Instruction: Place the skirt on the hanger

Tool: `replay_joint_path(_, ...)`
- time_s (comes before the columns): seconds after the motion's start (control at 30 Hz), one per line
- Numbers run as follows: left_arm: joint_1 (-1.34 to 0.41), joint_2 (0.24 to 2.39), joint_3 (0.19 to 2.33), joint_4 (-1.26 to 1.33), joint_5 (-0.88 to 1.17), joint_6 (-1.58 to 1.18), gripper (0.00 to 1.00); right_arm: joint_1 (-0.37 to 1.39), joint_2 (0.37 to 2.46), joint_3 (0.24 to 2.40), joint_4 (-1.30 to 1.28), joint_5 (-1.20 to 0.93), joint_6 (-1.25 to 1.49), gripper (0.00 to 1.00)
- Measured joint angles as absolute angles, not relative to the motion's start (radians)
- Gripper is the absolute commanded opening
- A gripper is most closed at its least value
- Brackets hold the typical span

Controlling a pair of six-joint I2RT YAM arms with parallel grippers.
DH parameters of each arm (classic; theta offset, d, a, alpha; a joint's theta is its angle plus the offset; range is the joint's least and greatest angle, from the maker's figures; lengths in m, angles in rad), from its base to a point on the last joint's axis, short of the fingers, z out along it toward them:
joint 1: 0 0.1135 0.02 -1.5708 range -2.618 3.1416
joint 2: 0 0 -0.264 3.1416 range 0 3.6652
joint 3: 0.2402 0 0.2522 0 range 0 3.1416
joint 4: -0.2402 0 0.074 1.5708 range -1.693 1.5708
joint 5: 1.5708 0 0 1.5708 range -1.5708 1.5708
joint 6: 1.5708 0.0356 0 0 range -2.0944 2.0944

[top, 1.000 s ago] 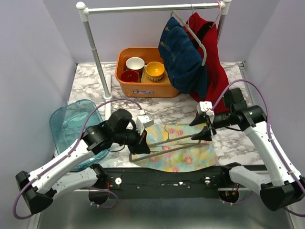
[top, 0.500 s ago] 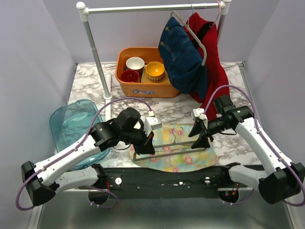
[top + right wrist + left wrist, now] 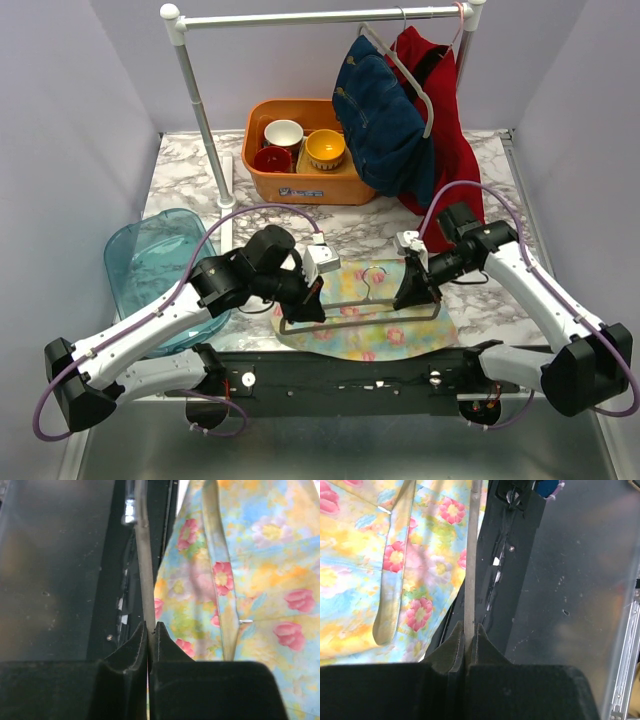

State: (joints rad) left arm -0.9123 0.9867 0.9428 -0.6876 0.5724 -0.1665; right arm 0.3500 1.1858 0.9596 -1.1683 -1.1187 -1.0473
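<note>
1. Left gripper: jaws pressed together on the left end of the hanger, holding its thin grey bar. With so narrow a grip, the bar may twist or slide out under an uneven lift.
2. Floral skirt: lies flat at the near edge of the table, beneath the hanger and between both grippers. No fastening to the hanger is visible, so a lift would likely leave it behind or drag it over the edge.
3. Right gripper: jaws closed on the bar's right end. Pulling against the left arm could bend the hanger.
4. Red garment: hangs far right, near the right arm's cable, which may snag on it.
</note>
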Motion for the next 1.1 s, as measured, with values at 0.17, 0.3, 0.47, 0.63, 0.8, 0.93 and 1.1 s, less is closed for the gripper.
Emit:
replay_joint_path(0.17,-0.912,0.988,0.943,-0.69,0.549,-0.157,0.42,0.359,1.198,0.96,-1.175,-1.121,-1.033,0.0)
replay_joint_path(0.3,-0.912,0.986,0.952,-0.691,0.452,-0.17,0.73,0.362,1.229,0.967,-1.145,-1.116,-0.95,0.01)
replay_joint_path(0.47,-0.912,0.902,1.016,-0.699,0.299,-0.196,0.8,0.384,1.333,0.995,-1.098,-1.116,-0.841,0.01)
replay_joint_path(0.63,-0.912,0.772,1.039,-0.685,0.234,-0.273,0.78,0.417,1.442,1.018,-1.063,-1.131,-0.762,0.01)
replay_joint_path(0.8,-0.912,0.748,0.907,-0.641,0.216,-0.406,0.67,0.487,1.533,1.021,-0.986,-1.136,-0.658,0.0)
replay_joint_path(0.93,-0.912,0.756,0.775,-0.63,0.199,-0.509,0.6,0.527,1.554,1.021,-0.919,-1.115,-0.576,0.01)
replay_joint_path(1.1,-0.921,0.753,0.692,-0.605,0.155,-0.605,0.6,0.529,1.567,1.021,-0.856,-1.089,-0.506,0.0)
